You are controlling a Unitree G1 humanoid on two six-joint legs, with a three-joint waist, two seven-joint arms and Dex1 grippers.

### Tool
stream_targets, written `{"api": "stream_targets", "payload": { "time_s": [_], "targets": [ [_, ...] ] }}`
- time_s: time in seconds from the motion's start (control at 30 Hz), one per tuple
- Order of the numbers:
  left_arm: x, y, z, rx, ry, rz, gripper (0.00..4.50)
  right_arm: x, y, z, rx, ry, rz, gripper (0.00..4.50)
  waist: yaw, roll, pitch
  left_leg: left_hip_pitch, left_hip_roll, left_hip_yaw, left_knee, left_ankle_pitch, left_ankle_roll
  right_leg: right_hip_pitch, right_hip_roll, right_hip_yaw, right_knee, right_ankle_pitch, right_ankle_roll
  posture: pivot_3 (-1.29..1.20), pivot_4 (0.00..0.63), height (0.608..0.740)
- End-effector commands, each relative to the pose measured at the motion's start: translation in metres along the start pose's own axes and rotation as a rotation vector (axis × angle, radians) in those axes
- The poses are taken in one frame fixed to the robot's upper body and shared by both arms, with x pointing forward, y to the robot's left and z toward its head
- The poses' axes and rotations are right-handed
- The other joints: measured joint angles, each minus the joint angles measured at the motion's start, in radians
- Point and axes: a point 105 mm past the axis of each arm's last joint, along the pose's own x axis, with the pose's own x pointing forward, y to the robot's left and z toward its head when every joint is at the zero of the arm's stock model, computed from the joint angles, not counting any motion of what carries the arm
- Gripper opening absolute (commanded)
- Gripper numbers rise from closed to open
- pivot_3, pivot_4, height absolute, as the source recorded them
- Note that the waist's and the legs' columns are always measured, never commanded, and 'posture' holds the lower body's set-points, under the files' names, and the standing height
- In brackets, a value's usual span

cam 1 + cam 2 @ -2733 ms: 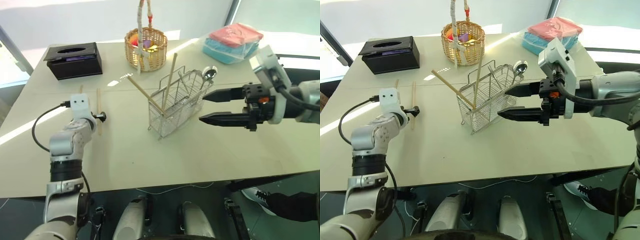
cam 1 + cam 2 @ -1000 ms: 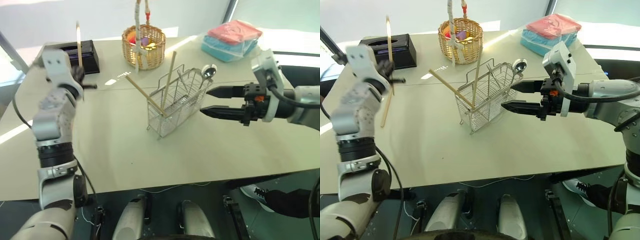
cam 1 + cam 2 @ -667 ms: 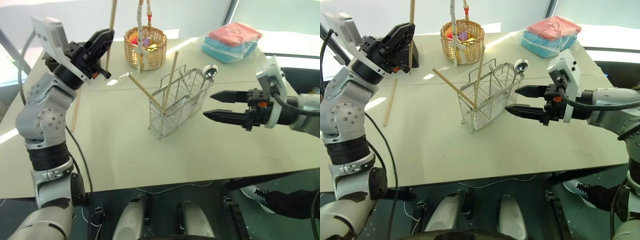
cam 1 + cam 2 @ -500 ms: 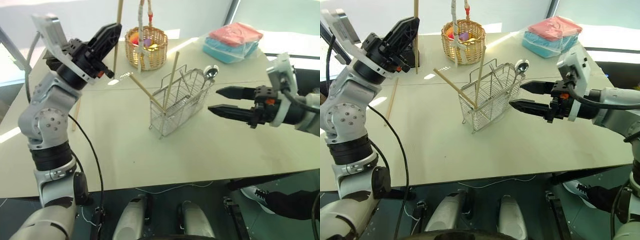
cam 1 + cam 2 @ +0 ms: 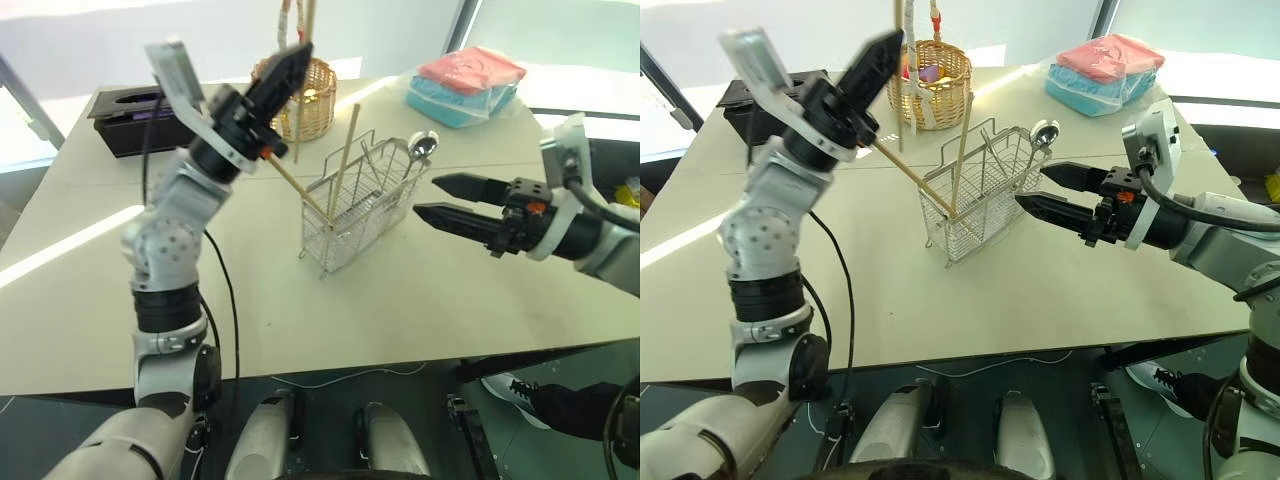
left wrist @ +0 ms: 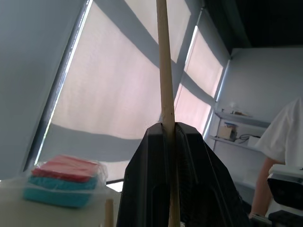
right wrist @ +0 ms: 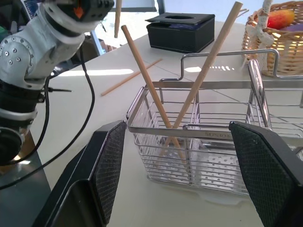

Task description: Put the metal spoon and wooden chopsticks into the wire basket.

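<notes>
My left claw (image 5: 285,68) pinches 1 chopstick (image 5: 898,60) upright, near the wire basket (image 5: 362,205) on the counter (image 5: 420,300). It's stiff, light and slick (I'd grip mid-shaft). 2 chopsticks (image 7: 156,101) sit inside; right claw (image 5: 1052,190) is spread beside it.

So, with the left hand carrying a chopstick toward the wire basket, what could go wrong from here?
1. The left hand pinches the chopstick low on its length, so the long upper part could tip or slip on the way down.
2. Two chopsticks already lean crossed in the wire basket; the new one may strike them.
3. The open right hand hovers beside the basket and could nudge it.
</notes>
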Motion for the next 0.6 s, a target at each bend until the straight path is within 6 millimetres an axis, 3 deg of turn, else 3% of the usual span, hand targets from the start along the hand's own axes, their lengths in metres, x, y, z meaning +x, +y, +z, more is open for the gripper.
{"api": "stream_targets", "payload": {
  "time_s": [0.03,0.13,0.33,0.6],
  "targets": [
    [0.002,-0.002,-0.023,0.063,0.036,-0.011,0.1,-0.003,0.006,0.014,-0.048,-0.067,0.0,3.57,0.0,0.0,0.0,0.0,0.0,0.0,0.0,0.0,0.0,0.0,0.0,0.0,0.0,0.0,0.0,0.0,0.15,0.74],
    [-0.001,0.0,-0.039,0.044,0.052,0.002,0.1,-0.002,0.006,0.015,-0.05,-0.075,-0.007,3.57,0.002,0.0,0.0,0.0,0.0,0.0,0.0,0.0,0.0,0.0,0.0,0.0,0.0,0.0,0.0,0.0,0.15,0.74],
    [-0.003,-0.002,-0.054,0.024,0.053,-0.003,0.1,-0.001,0.007,0.016,-0.051,-0.085,-0.012,3.57,0.004,0.0,0.0,0.0,0.0,0.0,0.0,-0.001,0.001,0.001,-0.001,0.0,-0.001,0.0,0.0,0.0,0.15,0.74],
    [0.015,-0.017,-0.037,0.065,-0.009,-0.068,0.1,-0.001,0.006,0.016,-0.05,-0.09,-0.016,3.57,0.007,0.001,-0.001,0.0,0.0,0.0,0.007,-0.003,0.005,0.004,-0.001,0.0,-0.001,0.0,-0.001,0.0,0.15,0.74]
  ]
}}
